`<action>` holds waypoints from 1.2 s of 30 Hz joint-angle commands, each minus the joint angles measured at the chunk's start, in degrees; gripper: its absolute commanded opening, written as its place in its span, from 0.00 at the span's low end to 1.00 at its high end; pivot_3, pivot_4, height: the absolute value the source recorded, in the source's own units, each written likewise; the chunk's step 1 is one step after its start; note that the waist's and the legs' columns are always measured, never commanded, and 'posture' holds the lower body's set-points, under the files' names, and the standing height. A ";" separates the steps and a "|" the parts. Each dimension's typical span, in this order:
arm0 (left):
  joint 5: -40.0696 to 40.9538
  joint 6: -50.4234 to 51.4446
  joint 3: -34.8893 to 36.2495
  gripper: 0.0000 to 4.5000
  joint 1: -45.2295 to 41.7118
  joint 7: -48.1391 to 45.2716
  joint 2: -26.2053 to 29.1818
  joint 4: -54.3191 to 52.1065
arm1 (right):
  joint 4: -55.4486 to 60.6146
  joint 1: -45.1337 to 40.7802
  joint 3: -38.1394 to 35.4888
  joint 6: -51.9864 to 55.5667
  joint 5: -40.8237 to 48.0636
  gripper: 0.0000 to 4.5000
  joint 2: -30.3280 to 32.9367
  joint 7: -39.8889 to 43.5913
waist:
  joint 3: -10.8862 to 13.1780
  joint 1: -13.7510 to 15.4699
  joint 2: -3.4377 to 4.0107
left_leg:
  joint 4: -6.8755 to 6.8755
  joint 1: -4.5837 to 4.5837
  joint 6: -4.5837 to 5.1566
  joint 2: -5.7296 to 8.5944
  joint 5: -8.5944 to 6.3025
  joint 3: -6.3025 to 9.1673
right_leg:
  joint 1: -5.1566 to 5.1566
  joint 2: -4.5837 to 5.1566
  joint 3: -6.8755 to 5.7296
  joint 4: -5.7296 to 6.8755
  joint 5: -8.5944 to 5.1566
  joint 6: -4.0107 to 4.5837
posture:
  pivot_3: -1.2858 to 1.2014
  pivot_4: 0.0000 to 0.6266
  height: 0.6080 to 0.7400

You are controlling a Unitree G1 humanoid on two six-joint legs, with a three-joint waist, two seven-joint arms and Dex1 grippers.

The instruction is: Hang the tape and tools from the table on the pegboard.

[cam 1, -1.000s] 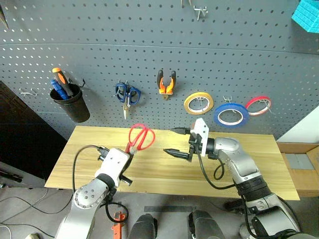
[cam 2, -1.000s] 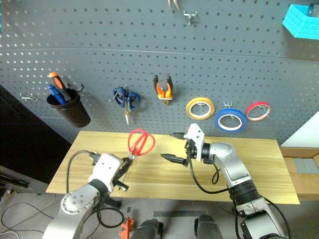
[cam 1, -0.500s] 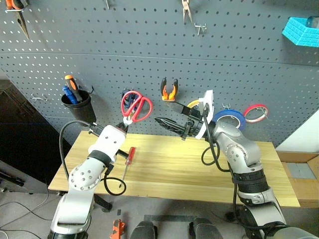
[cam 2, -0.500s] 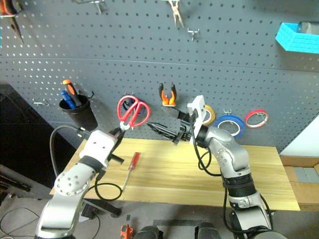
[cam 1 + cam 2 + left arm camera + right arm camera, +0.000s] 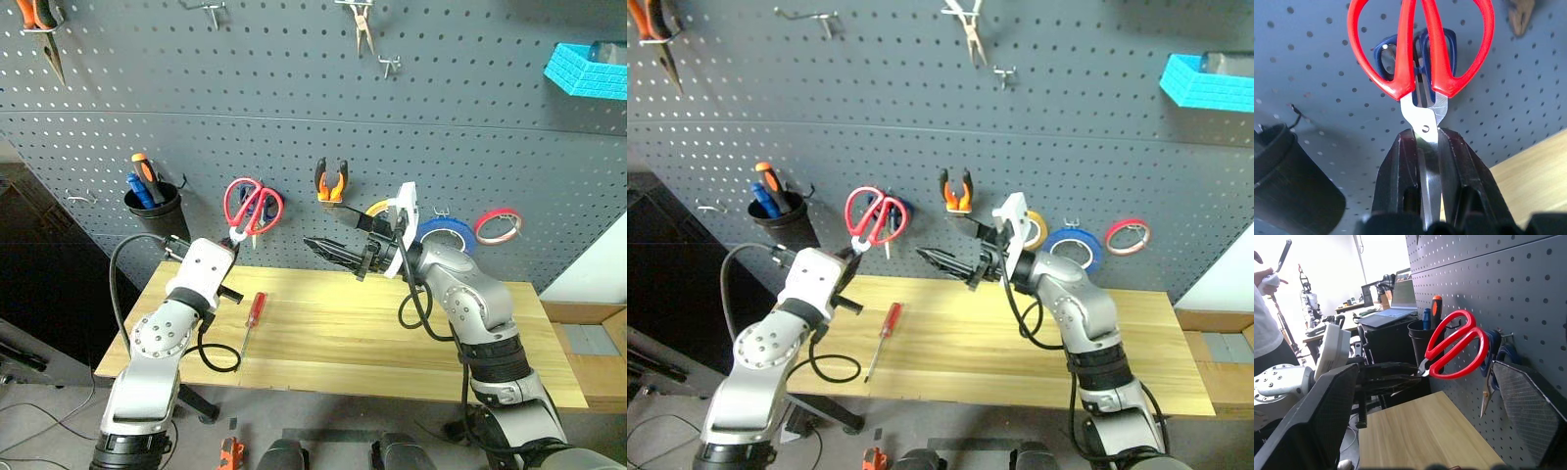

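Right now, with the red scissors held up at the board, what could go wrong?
The left end effector pinches only the blades of the red-handled scissors, so they may pivot or slip. The blue-handled scissors already hang right behind them, so the handles could snag there instead of catching a hook on the pegboard.

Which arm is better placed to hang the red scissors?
Left. Its gripper is shut on the red-handled scissors by the blades, handles up against the pegboard near the blue-handled scissors. The right gripper is open, holding nothing.
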State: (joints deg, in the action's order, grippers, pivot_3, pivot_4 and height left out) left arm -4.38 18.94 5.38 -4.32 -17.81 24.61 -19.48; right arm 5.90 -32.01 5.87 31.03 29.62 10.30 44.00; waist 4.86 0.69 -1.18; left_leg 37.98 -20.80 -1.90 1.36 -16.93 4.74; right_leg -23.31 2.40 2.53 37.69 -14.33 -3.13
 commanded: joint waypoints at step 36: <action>5.30 3.84 2.14 1.00 -0.87 1.19 -4.28 18.14 | -9.06 0.97 13.51 -16.68 -17.60 1.00 4.39 5.75 | -0.21 -1.49 0.36 | 0.04 0.27 0.03 -0.07 0.00 -0.01 | 0.15 -0.12 0.05 0.17 0.00 0.06 | 0.52 0.19 1.00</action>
State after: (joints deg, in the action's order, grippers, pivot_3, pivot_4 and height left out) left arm 0.58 24.75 6.31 -3.68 -17.08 19.87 -2.31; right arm -2.45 -29.73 18.36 17.40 13.78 15.01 48.97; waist 4.65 -0.80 -0.83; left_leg 38.02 -20.53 -1.87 1.29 -16.94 4.72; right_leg -23.15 2.28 2.58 37.87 -14.33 -3.07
